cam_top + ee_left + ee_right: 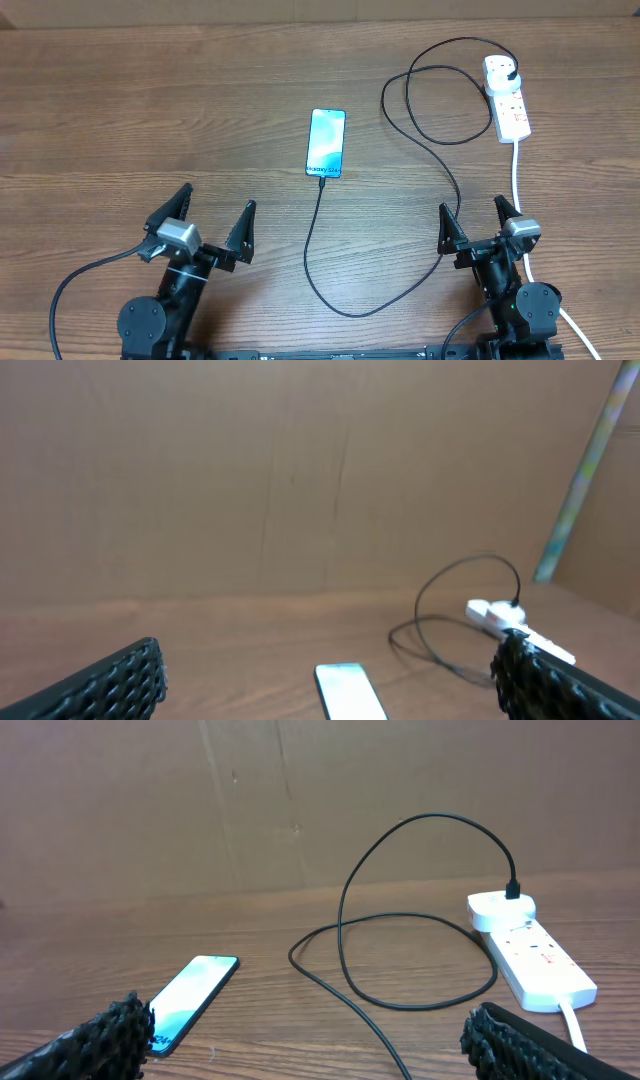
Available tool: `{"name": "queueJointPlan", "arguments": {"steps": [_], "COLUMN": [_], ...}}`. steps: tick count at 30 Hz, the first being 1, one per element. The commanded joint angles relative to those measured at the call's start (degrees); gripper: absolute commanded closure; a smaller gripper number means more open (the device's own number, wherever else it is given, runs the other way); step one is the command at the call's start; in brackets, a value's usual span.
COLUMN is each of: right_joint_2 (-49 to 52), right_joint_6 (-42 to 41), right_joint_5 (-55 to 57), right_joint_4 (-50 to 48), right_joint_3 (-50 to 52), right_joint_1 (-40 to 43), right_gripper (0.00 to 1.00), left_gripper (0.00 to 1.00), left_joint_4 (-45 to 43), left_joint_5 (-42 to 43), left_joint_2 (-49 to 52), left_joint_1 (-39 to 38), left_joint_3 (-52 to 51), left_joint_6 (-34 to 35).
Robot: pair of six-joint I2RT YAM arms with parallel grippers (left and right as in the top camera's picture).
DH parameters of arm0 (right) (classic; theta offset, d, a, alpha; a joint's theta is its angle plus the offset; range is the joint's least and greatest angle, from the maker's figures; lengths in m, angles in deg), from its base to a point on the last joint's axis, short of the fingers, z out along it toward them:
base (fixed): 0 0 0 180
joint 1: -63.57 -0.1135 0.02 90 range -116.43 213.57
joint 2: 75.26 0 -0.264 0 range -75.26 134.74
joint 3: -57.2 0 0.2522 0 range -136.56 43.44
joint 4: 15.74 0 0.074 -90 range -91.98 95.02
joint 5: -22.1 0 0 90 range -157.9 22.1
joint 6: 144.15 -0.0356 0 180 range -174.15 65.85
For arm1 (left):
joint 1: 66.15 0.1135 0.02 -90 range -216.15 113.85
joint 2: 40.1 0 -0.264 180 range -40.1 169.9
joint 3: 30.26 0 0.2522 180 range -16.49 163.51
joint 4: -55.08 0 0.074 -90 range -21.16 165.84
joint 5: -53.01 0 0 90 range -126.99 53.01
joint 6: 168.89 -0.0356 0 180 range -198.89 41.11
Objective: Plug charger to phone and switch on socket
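phone point(350, 693) cropped at left wrist view's lower edge, socket point(508, 100) switch positions unreadable

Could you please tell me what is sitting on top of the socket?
A white plug head sits on the far end of the socket, the charger cable leaving it. The outlet beneath is covered.

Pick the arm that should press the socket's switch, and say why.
Right. The socket lies at the table's right side, ahead of the right hand. The left hand sits far across, with the phone between it and the socket. Both hands are open and empty.
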Motion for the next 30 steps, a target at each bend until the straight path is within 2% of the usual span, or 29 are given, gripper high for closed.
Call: {"name": "queueJointPlan", "arguments": {"steps": [1, 5, 20, 25, 30], "right_joint_2": [-0.6, -0.6, -0.6, -0.6, -0.6], "right_joint_6": [0.1, 0.1, 0.1, 0.1, 0.1], "right_joint_5": [0.4, 0.4, 0.4, 0.4, 0.3], "right_joint_4": [-0.2, -0.2, -0.2, -0.2, -0.2], "right_joint_3": [0.6, 0.6, 0.6, 0.6, 0.6], "right_joint_1": [-0.3, -0.3, -0.3, -0.3, -0.3], "right_gripper": [0.00, 0.00, 0.00, 0.00, 0.00], "left_gripper": [0.00, 0.00, 0.00, 0.00, 0.00], "left_joint_4": [-4.3, -9.6, -10.3, -15.1, -15.0], "left_joint_5": [-1.2, -1.1, -8.0, -8.4, -9.5], "left_joint_2": [-1.5, -3.5, -8.4, -10.7, -10.6], "left_joint_1": [0.3, 0.3, 0.3, 0.3, 0.4], "left_joint_3": [-3.0, -6.6, -8.8, -12.1, -12.0], "left_joint_6": [0.4, 0.4, 1.4, 1.7, 1.9]}}
